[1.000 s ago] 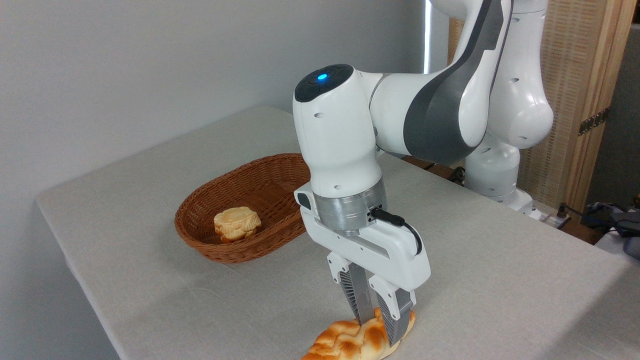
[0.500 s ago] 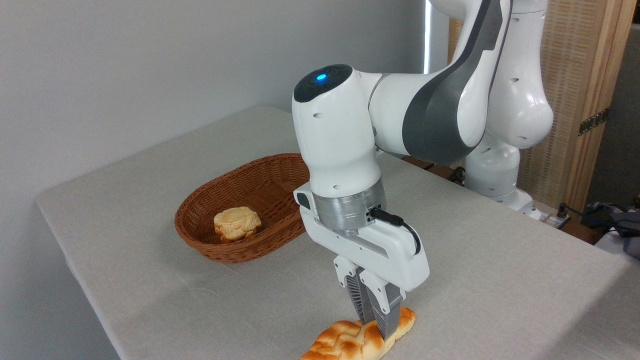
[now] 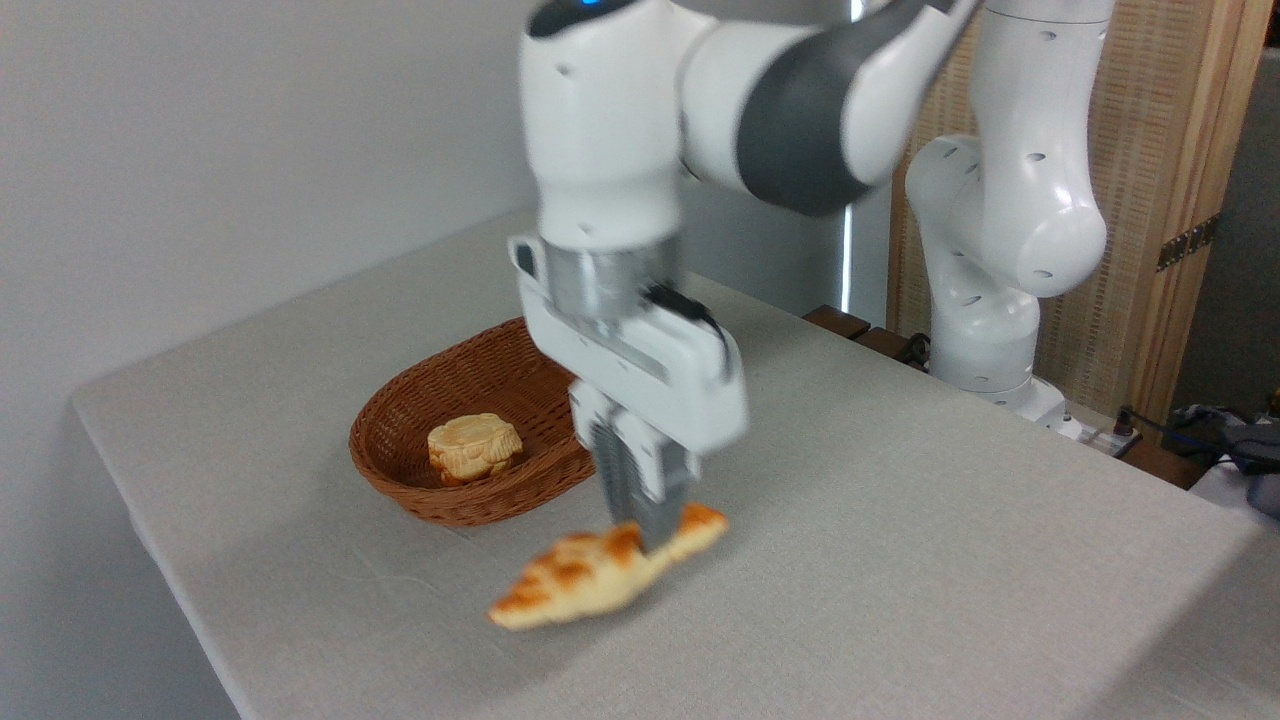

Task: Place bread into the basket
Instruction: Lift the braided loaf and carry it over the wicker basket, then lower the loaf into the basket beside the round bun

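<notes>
Item, my gripper: fingers pressed in on the bread, pinching it near its right-hand end, the jaws close together with the loaf between them; my arm and gripper are blurred in this view. Item, the bread: a long braided loaf, golden-orange with paler creases and tapered ends, tilted so that its left tip hangs lower than the gripped end, clear of the table with a faint shadow under it. Relative to the basket, the loaf sits just in front and to the right, outside the rim, its upper end near the basket's near-right edge. Item, the basket: oval, brown woven wicker, shallow with flared sides, resting on the table's pale grey cloth toward the left; its right end is hidden behind my gripper. Item, a small bun: squarish, pale golden, lying inside the basket on its floor toward the front. Item, my base: white, standing at the far right edge of the table, well apart from the basket
</notes>
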